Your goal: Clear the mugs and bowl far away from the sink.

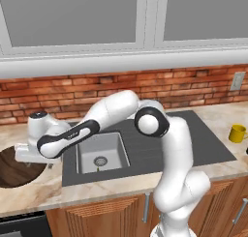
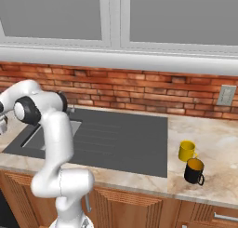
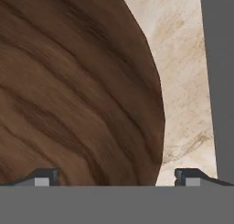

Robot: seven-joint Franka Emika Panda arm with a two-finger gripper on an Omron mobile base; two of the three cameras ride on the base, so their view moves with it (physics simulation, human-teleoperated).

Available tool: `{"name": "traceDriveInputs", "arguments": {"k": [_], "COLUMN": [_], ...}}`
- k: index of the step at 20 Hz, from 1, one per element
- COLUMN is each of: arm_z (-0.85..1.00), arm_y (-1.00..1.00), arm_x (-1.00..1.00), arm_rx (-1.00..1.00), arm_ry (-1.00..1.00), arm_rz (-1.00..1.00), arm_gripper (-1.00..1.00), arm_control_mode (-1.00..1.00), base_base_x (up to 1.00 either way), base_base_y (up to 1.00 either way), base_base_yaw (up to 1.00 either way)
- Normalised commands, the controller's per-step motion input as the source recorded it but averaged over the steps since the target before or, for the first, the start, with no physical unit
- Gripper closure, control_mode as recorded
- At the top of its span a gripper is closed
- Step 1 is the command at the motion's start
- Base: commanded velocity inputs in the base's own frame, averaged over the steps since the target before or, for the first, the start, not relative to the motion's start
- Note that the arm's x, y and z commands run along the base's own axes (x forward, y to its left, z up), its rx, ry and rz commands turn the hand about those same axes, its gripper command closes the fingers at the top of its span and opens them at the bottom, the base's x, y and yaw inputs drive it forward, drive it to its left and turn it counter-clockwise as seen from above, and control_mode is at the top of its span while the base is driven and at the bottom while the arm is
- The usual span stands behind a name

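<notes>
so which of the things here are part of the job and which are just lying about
Part of the job:
- wooden bowl
- yellow mug
- black mug
- sink
- pincer, open over the bowl

Just there:
- wall socket
- brick backsplash
- windows

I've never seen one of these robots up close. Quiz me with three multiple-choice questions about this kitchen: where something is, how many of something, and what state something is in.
1. The dark brown wooden bowl sits:
A. left of the light-grey sink
B. inside the sink
C. beside the mugs

2. Mugs on the counter:
A. one
B. two
C. four

3. The robot's hand is:
A. shut on a mug
B. open above the bowl
C. shut on the tap

Answers:
1 A, bowl on the left counter.
2 B, yellow mug and black mug.
3 B, fingertips spread wide.
</notes>
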Motion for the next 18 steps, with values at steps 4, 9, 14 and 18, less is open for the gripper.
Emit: {"name": "traceDriveInputs", "arguments": {"k": [4,9,14,18], "arm_z": [-0.05,-0.20,-0.37,-0.23], "arm_y": [0.28,0.13,-0.01,-0.26], "arm_x": [0.20,0.11,-0.05,-0.26], "arm_rx": [-0.12,-0.12,-0.04,0.07], "arm_ry": [0.00,0.00,0.00,-0.07], "arm_rz": [0.00,0.00,0.00,0.00], "arm_gripper": [-1.00,-1.00,-1.00,-1.00], "arm_control_mode": [-1.00,-1.00,-1.00,-1.00], "base_base_x": [0.00,0.00,0.00,0.00], "base_base_y": [0.00,0.00,0.00,0.00], "base_base_yaw": [0.00,0.00,0.00,0.00]}}
